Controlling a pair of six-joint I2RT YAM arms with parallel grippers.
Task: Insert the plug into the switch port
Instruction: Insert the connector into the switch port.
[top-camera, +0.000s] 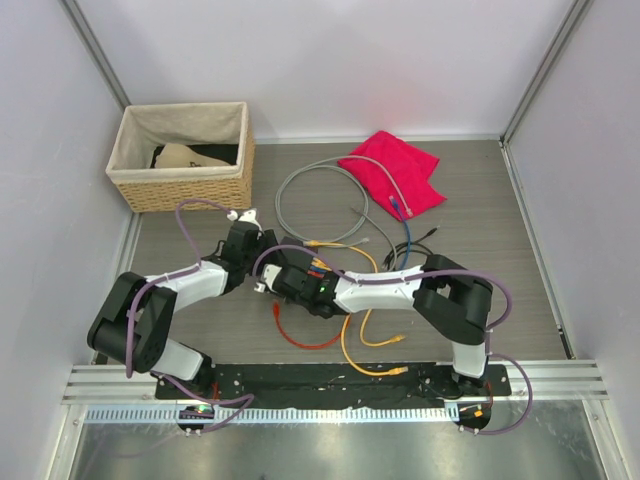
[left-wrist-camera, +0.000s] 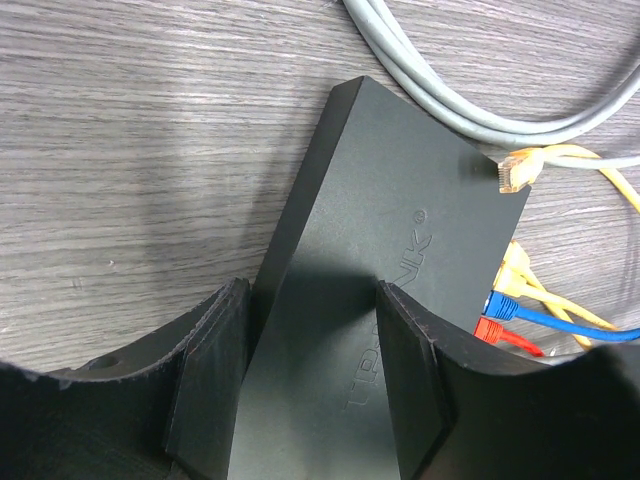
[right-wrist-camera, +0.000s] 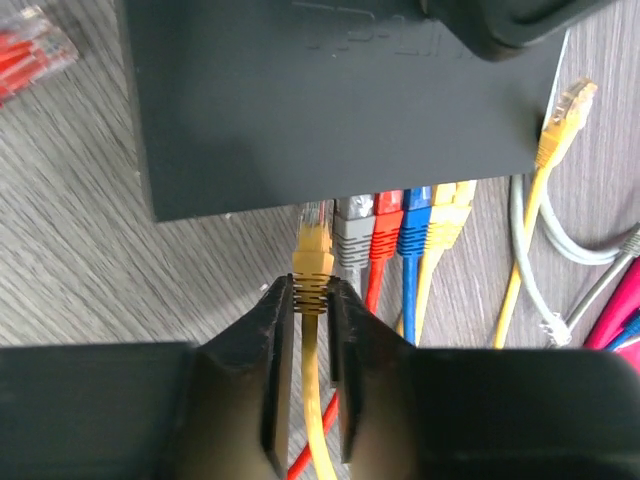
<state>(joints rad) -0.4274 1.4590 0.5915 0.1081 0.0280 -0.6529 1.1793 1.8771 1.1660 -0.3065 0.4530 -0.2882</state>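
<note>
The switch is a flat dark grey box on the table, its port edge facing my right wrist camera. My right gripper is shut on the ribbed boot of a yellow plug. The plug's clear tip sits at the port edge, just left of a grey plug. My left gripper is part open at the switch, one finger by its long side, the other over its top face. From above, both grippers meet at the switch in mid-table.
Grey, red, blue and yellow plugs sit in neighbouring ports. A loose yellow plug and grey cable lie beside the switch. Behind are a wicker basket at back left and a red cloth.
</note>
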